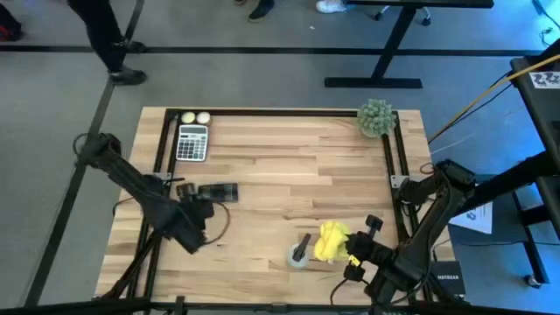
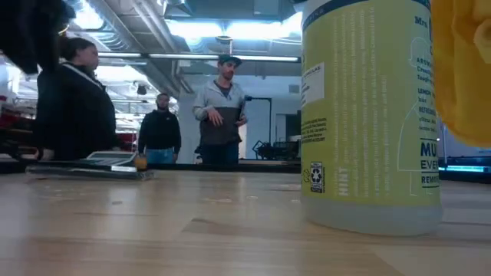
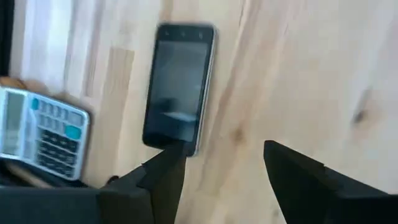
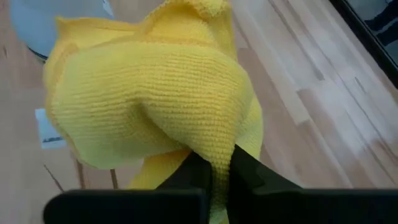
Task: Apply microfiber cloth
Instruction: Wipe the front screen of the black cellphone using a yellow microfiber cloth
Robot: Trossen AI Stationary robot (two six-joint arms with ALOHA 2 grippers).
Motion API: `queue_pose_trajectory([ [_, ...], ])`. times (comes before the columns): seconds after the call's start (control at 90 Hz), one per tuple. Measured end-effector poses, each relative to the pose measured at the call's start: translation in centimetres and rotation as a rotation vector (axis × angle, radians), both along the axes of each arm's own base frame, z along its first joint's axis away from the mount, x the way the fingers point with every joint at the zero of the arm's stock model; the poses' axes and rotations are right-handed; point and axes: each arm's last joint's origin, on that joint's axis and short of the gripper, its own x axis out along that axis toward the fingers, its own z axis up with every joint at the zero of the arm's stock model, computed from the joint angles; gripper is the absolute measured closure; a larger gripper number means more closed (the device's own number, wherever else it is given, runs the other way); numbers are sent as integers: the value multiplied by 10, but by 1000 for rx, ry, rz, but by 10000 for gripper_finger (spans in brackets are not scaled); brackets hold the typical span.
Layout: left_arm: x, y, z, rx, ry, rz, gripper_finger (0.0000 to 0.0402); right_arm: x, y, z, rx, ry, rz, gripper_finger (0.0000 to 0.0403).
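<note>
center: bare table | obstacle: spray bottle beside microfiber cloth

Microfiber cloth: bright yellow fabric with a fine knitted texture, bunched into a loose, rounded bundle with folds and a drooping lower edge. It is pinched between the closed fingers of the right claw and hangs clear above the wooden surface, near its front right edge. In the low view only a yellow fold shows at the upper right corner.
</note>
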Motion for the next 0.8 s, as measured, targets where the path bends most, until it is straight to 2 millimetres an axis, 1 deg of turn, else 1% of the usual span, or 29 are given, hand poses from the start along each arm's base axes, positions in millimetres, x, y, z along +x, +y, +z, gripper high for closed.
queue_pose_trajectory([
  [0.078, -10, 8, 11, -19, -101, 36, 208, 0, 0, 0, 2, -1, -1, 402],
  [0.167, -18, 17, 17, -21, -176, 66, 213, 0, 1, 0, 9, -7, -5, 402],
  [0.244, -23, 23, 16, -11, -206, 72, 216, 0, 1, 0, 16, -12, -14, 402],
  [0.333, -26, 30, 9, 1, -204, 99, 219, 0, 1, -1, 22, -18, -22, 402],
  [0.467, -27, 45, -13, 30, -170, 205, 227, 0, 0, -8, 24, -19, -22, 402],
  [0.556, -25, 55, -33, 22, -140, 287, 233, 0, 0, -14, 32, -24, -24, 402],
  [0.644, -21, 65, -56, -26, -108, 361, 240, 0, 0, -20, 47, -34, -25, 402],
  [0.722, -22, 75, -74, -54, -72, 426, 251, 1, 1, -24, 63, -44, -25, 402],
  [0.8, -24, 85, -85, -43, -49, 503, 271, 1, 1, -26, 73, -51, -26, 402],
])
